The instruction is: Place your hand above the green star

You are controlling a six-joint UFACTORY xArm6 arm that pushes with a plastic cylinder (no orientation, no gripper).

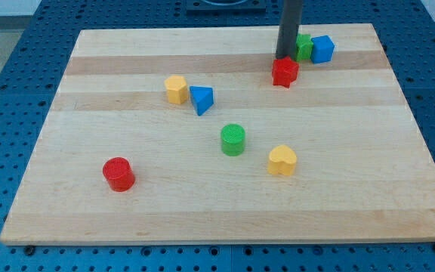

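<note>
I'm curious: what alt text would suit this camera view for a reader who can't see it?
A dark rod's tip rests just above a red star, beside a green block and blue cube near the top of a wooden board. Five more coloured blocks lie scattered lower down.

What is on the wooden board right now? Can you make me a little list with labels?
board: wooden table top
my tip: at the view's top, just above the red star, left of the green star
green star: partly hidden by the rod, touching the blue cube
blue cube
red star
yellow hexagon: beside the blue triangle
green cylinder: centre
yellow heart
red cylinder: view's lower left
</note>
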